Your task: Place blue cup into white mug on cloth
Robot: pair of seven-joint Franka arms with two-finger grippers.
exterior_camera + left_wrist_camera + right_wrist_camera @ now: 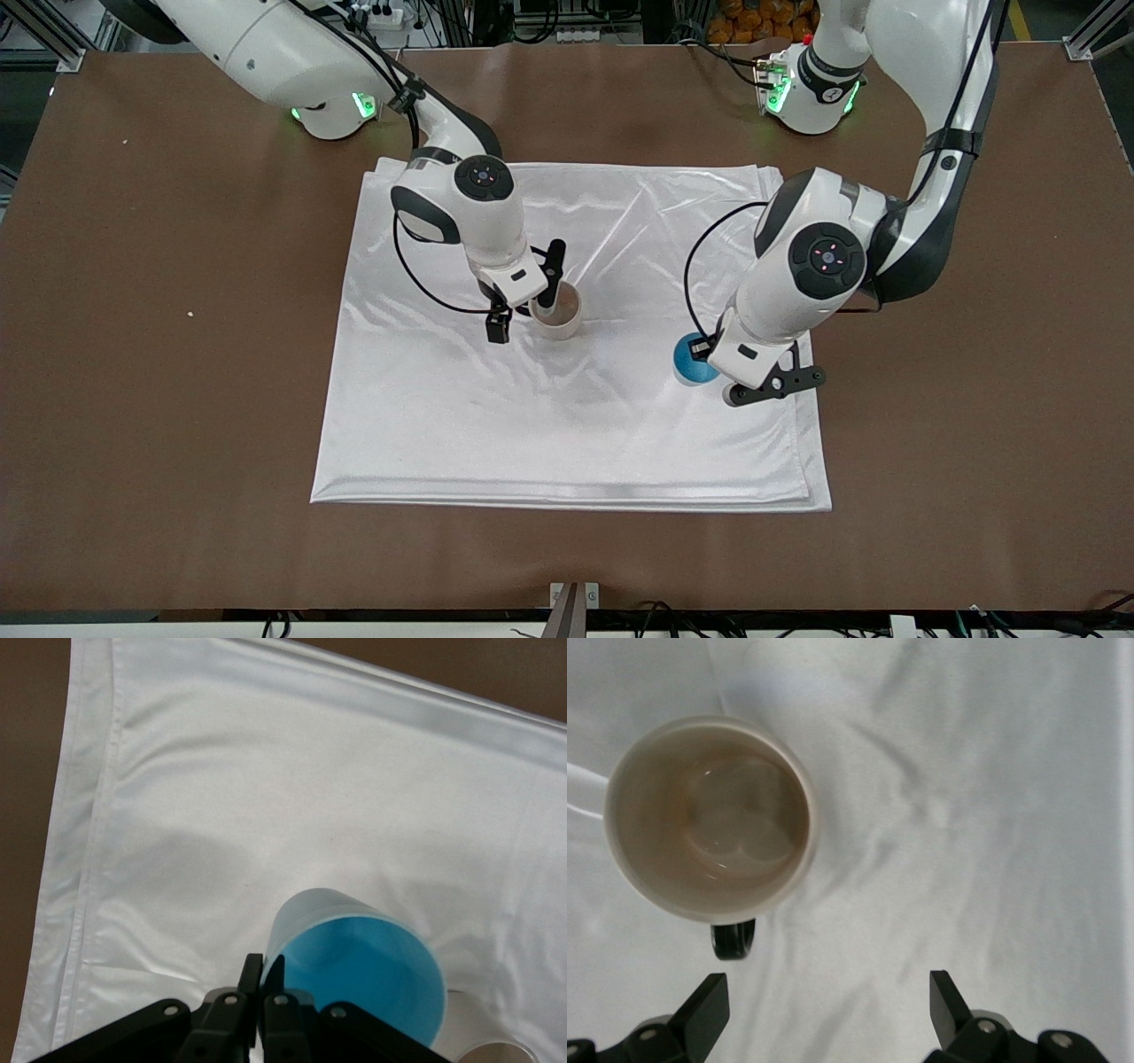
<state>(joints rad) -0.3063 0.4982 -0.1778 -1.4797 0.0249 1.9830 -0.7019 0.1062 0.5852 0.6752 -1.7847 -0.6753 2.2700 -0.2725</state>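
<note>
The blue cup (694, 359) is toward the left arm's end of the cloth (532, 425). My left gripper (706, 349) is shut on its rim. In the left wrist view the fingers (252, 972) pinch the wall of the blue cup (363, 970), one outside and one inside, and the cup leans. I cannot tell whether its base touches the cloth (266, 771). The white mug (558, 312) stands upright near the cloth's middle. My right gripper (529, 299) hangs open just above it. In the right wrist view the white mug (709, 819), black handle (733, 939) included, lies beside the empty right gripper (827, 1010).
The cloth lies on a brown table (133, 354). Its folded edge (811, 425) runs close by the blue cup at the left arm's end. Between mug and cup there is only bare wrinkled cloth (620, 346).
</note>
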